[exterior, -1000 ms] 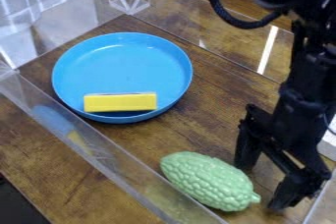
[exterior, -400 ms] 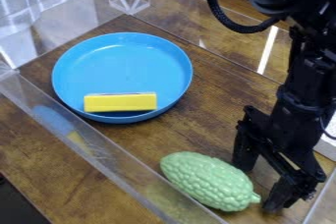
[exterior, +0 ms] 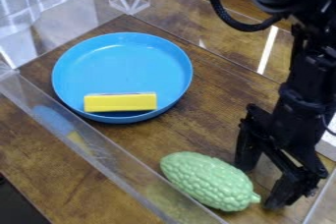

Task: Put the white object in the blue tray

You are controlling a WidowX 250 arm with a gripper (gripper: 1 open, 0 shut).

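The blue tray (exterior: pixel 92 61) is a wide round dish at the left, on the wooden table. A yellow bar lies on its near side. My black gripper (exterior: pixel 269 177) hangs at the lower right, pointing down, with its two fingers spread open and nothing between them. The white object (exterior: pixel 329 128) shows only as a pale sliver at the right edge, mostly hidden behind the gripper's body. The gripper is well to the right of the tray.
A green bumpy gourd (exterior: pixel 210 179) lies at the front, just left of the gripper's fingers. The yellow bar (exterior: pixel 120 101) rests inside the tray. Clear plastic walls (exterior: pixel 79 144) fence the table at the front and back.
The gripper has swayed very slightly in place and stays open. Nothing else has moved.
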